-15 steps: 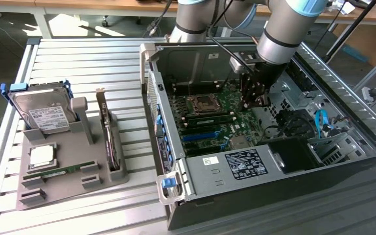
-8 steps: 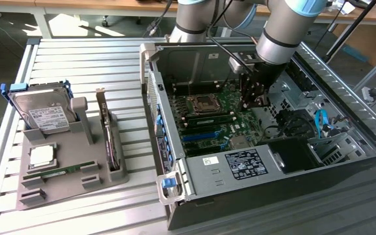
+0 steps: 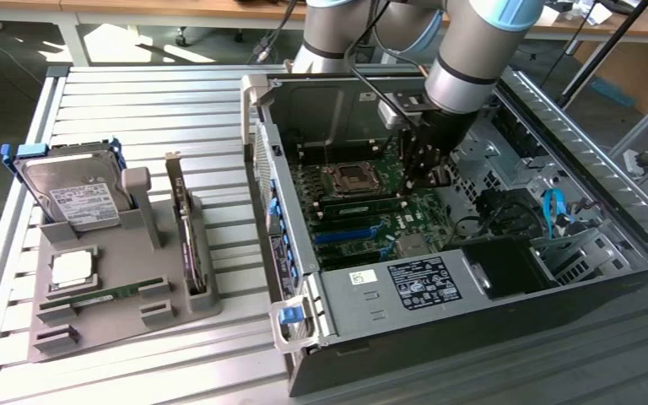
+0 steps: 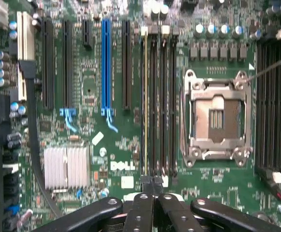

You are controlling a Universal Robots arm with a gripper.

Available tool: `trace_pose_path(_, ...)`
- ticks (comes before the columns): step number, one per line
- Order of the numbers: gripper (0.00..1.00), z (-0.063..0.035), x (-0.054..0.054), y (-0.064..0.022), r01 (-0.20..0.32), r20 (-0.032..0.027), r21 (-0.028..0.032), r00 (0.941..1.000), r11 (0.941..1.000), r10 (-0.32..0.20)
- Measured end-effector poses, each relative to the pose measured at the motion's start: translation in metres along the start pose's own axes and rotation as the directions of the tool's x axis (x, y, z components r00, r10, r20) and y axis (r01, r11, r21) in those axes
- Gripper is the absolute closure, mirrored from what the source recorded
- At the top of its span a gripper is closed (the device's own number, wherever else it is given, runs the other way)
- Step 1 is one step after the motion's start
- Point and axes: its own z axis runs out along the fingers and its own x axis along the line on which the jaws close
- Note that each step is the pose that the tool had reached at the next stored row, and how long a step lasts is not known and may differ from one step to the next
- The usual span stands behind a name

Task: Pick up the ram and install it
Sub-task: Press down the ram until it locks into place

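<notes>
1. The claw (image 4: pixel 152 186) is hovering shut inside the computer case (image 3: pixel 594 169), gripping nothing visible.
2. A ram stick (image 4: pixel 145 101) is sitting in its slot just below the fingertips.
3. Another stick (image 3: pixel 105 295) is lying on the grey holder (image 3: pixel 178 316), well apart.

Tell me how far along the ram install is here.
Done: one ram stands edge-on among the slots by the socket. In hand: nothing visibly held; the shut hand is at its end. Left: seating unclear; another ram lies in the holder.

"DELL" on the motherboard (image 4: pixel 90 94)
</notes>
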Motion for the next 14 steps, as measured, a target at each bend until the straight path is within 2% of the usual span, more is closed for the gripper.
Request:
trace_pose_path(2,0.9,0.0041,0.0001,0.0035,0.0,-0.0004,-0.0002,1.0,1.0,0.0)
trace_pose_path(14,0.9,0.0054,0.0028,0.0035,0.0,-0.0007,-0.0001,1.0,1.0,0.0)
